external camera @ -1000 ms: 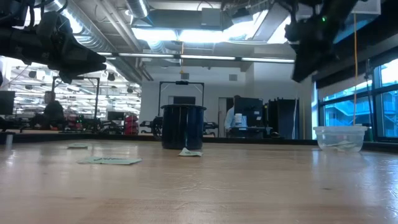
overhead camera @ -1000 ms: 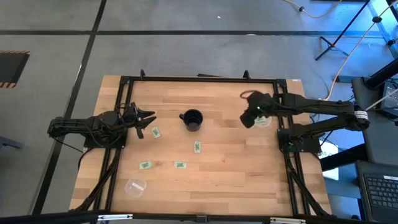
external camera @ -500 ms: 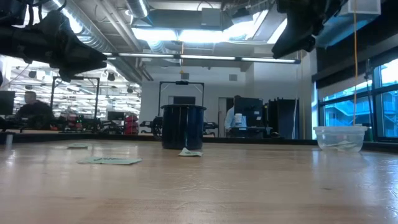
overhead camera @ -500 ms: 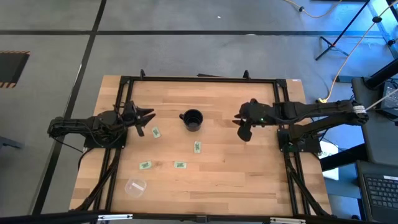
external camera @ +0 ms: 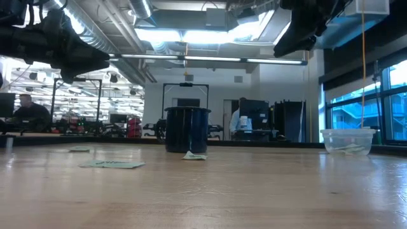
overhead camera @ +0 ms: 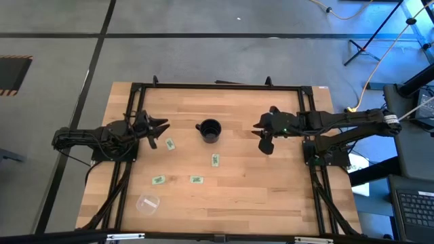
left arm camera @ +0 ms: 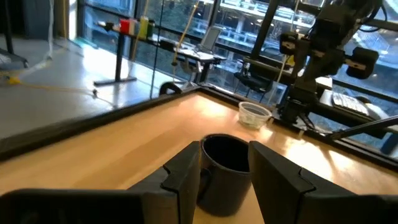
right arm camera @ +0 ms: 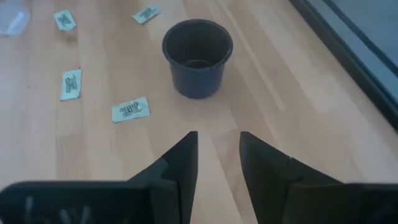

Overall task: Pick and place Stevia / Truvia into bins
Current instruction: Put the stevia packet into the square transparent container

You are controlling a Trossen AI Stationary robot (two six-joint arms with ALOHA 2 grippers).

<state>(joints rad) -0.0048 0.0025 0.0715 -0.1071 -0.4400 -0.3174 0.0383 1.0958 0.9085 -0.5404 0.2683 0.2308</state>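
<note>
Right claw [overhead camera: 260,129]: fingers parted, empty, above the worktop [overhead camera: 244,193] right of the black cup [overhead camera: 209,130]
Left claw [overhead camera: 161,127]: parted, empty, left of cup
Packets: four [overhead camera: 215,160] flat on worktop
Bin [external camera: 347,140]: right edge, packets inside

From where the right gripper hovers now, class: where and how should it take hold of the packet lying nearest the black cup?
The packet lies flat on the table, just in front of the black cup. The right gripper, open and empty, should probably descend from straight above and pinch it across its narrow width, since nothing flat offers a side grip.
</note>
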